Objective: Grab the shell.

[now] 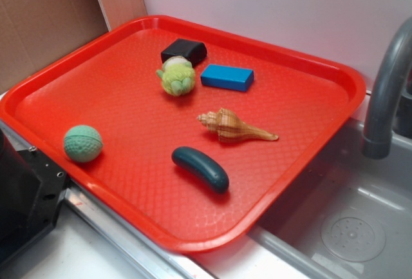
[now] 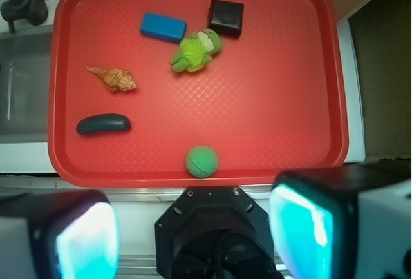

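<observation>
Wrist view: the pincer [image 2: 193, 237] hangs released and empty, the shell [image 2: 114, 78] lying well ahead and to its left, long axis crosswise, tail pointing left.

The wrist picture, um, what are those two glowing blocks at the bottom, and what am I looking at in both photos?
Those blocks are the two fingers of a robot arm's gripper, open and holding nothing. That camera rides on the arm, looking down. The other picture is taken from the side. Both show a red tray beside a sink. On the tray lie a shell, a dark green pickle, a green ball, a blue block, a black block and a yellow-green plush toy.
</observation>
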`<state>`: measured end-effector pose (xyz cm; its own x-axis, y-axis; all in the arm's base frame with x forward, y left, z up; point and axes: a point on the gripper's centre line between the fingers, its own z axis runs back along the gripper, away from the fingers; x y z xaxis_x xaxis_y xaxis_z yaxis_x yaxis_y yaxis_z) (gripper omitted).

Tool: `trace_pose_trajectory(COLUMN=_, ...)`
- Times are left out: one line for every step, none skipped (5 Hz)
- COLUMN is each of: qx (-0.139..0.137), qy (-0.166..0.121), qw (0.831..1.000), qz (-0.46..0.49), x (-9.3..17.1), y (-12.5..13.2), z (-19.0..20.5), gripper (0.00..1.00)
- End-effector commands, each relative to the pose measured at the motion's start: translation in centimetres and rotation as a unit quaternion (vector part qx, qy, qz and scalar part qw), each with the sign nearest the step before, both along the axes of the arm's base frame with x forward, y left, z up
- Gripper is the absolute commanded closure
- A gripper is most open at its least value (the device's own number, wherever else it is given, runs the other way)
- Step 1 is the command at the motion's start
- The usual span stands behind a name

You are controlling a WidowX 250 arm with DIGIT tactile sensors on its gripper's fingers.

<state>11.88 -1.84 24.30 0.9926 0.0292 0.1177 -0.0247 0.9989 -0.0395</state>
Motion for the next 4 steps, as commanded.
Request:
trace_pose_trajectory(qx=0.0, qy=0.0, qw=1.0, qz=0.0, x=0.0, y=0.0, z=0.0, gripper=0.0)
trace_pose_trajectory(qx=0.021, qy=-0.016, qw=0.992, qz=-0.124, x=5.0, y=-2.4, z=-4.2, gripper=0.0)
trace_pose_trajectory(qx=0.046, qy=0.002, qw=0.968, qz=-0.248, x=7.2, y=-3.5, z=-7.5, gripper=0.0)
trace_pose_trajectory(qx=0.052, qy=0.02, qw=0.933, qz=-0.355, x=8.5, y=-4.8, z=-11.3, gripper=0.0)
